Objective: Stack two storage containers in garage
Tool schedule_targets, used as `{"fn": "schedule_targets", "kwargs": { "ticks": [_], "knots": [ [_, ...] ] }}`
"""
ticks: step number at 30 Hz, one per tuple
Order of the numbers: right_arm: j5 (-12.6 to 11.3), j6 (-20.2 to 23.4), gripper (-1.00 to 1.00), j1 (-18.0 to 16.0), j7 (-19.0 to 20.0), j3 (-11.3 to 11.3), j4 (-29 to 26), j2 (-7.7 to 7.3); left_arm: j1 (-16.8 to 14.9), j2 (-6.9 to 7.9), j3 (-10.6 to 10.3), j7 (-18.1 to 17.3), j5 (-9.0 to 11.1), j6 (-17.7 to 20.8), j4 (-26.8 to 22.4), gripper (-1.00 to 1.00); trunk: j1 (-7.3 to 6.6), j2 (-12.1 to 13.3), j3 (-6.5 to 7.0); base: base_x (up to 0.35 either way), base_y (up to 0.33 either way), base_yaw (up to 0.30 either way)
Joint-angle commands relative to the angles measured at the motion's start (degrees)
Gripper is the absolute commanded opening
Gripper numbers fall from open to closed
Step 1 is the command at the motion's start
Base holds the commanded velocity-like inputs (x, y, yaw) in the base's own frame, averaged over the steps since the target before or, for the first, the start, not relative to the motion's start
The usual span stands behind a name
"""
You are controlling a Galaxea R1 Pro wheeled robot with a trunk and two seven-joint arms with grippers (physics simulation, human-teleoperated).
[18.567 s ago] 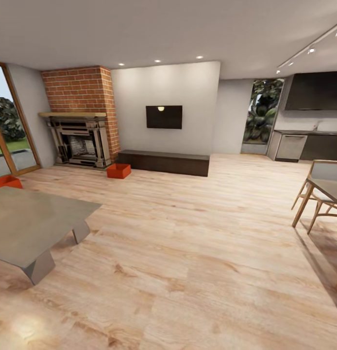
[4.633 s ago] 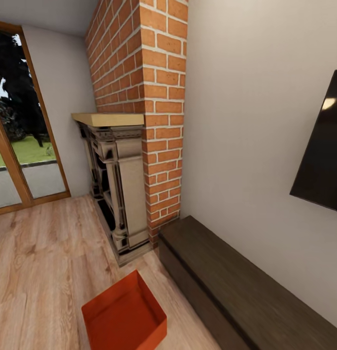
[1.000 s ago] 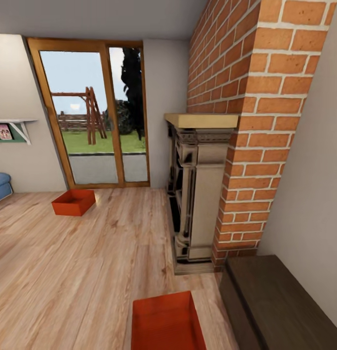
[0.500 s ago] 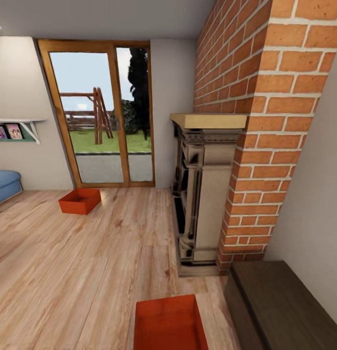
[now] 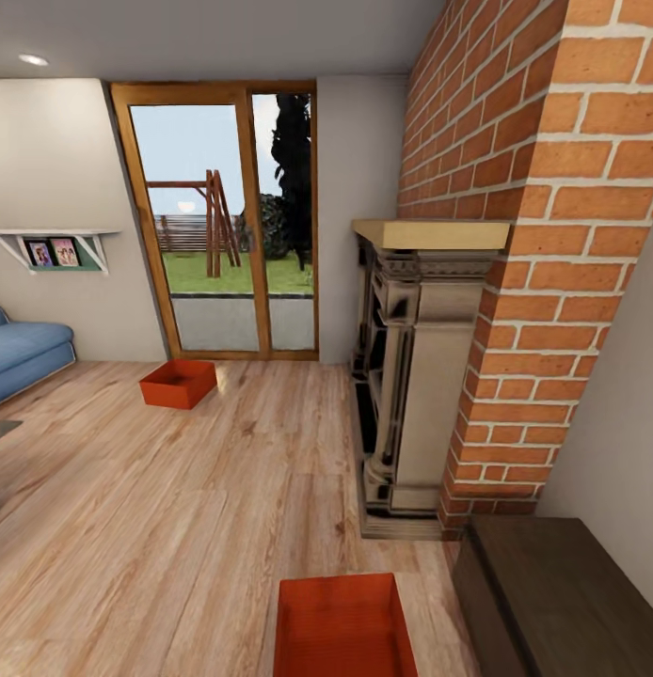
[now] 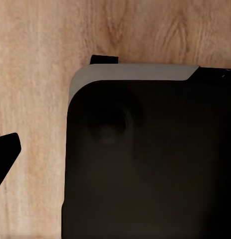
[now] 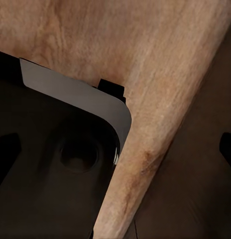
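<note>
Since half a second ago my head has swung left, so the blue sofa [image 5: 21,353] shows more. One orange-red shallow open-top tray [image 5: 343,626] lies on the light wood-plank floor [image 5: 176,508] just below me, beside the dark low bench [image 5: 562,592]; the second tray [image 5: 179,383] sits near the wood-framed glass door [image 5: 223,221]. Whether my end effectors are open, I cannot tell. Reaching down, I might clip the bench or brick fireplace [image 5: 515,282]. No writing is legible.

I'm seeing two orange-red shallow trays, one near [image 5: 343,628] and one far [image 5: 179,383], on pale wood-grain plank flooring [image 5: 176,508], beside a red brick chimney with pale mortar lines [image 5: 543,235], a blue sofa [image 5: 21,350] and a dark brown bench [image 5: 562,602].
</note>
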Motion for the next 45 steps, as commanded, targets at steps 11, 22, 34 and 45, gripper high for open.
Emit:
{"fn": "schedule_targets", "kwargs": {
  "ticks": [11,22,34,45],
  "knots": [
    [-0.60,-0.33,1.00,-0.06,0.33,0.41,0.16,0.01,-0.02,-0.02,0.02,0.08,0.29,-0.17,0.03,1.00,0.00,-0.03,-0.06,0.136,-0.083,0.001],
    [-0.61,-0.33,1.00,-0.06,0.33,0.39,0.17,0.01,-0.02,-0.02,0.02,0.08,0.28,-0.17,0.03,1.00,0.00,-0.03,-0.06,0.017,-0.011,0.000],
    [-0.65,-0.33,1.00,-0.06,0.33,0.39,0.16,0.01,-0.02,-0.02,0.03,0.08,0.28,-0.17,0.03,1.00,0.00,-0.03,-0.06,0.000,0.000,0.000],
    [-0.62,-0.33,1.00,-0.06,0.33,0.39,0.17,0.01,-0.02,-0.02,0.02,0.08,0.28,-0.17,0.03,1.00,0.00,-0.03,-0.06,0.000,0.000,0.000]
  ]
}}
